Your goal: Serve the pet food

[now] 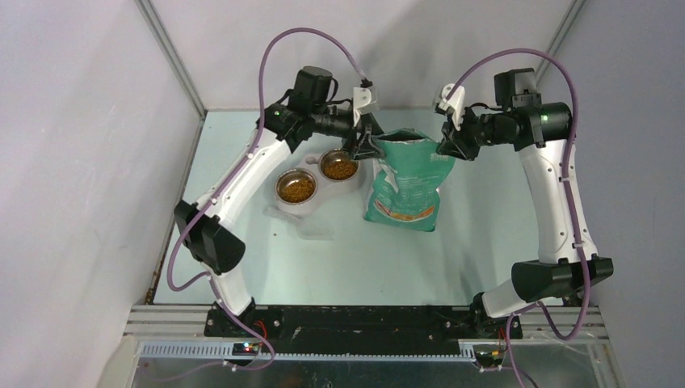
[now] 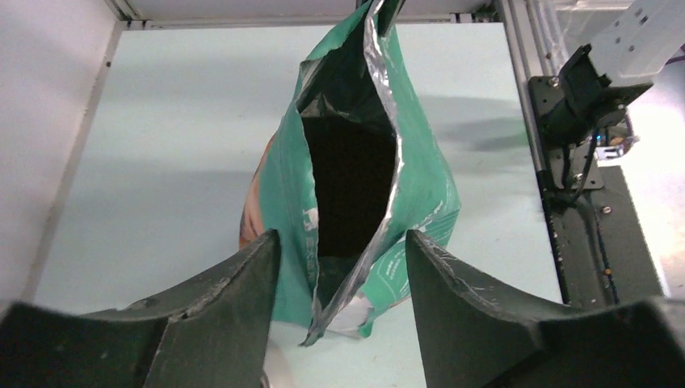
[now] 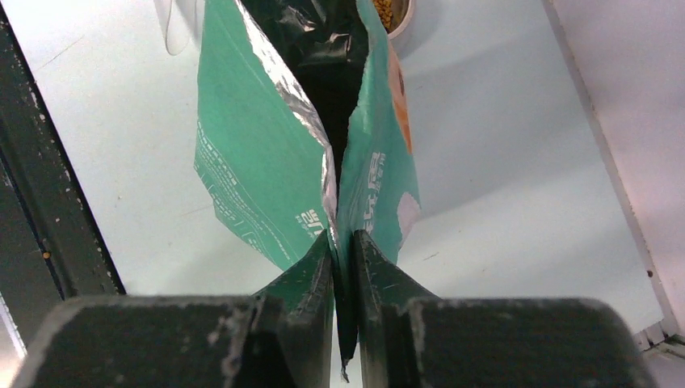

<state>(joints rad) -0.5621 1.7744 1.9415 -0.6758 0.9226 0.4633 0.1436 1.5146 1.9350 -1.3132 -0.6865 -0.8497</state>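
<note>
Your workspace is boxed in by pale grey walls (image 1: 81, 162) on the left, back and right, with metal strips running up the back corners. Between them lies the table (image 1: 485, 242), a pale mint-green surface, matte and lightly scuffed. A black and aluminium rail (image 1: 363, 327) along its near edge carries both arm bases.

The teal-green and white bag (image 1: 408, 186) sits just right of the table's centre, its mouth gaping and the foil lining showing in both wrist views. Just left of it, two steel bowls (image 1: 278, 191) sit side by side in a white holder.

Your right gripper (image 3: 343, 236) is pinched tight on the bag's top edge – foil and green film are squeezed between the fingers. Your left gripper (image 2: 341, 238) is spread wide at the opposite side of the mouth, with the bag's edge lying between its fingers.

The pet food (image 1: 340, 169) – brown-orange kibble – fills both bowls.
</note>
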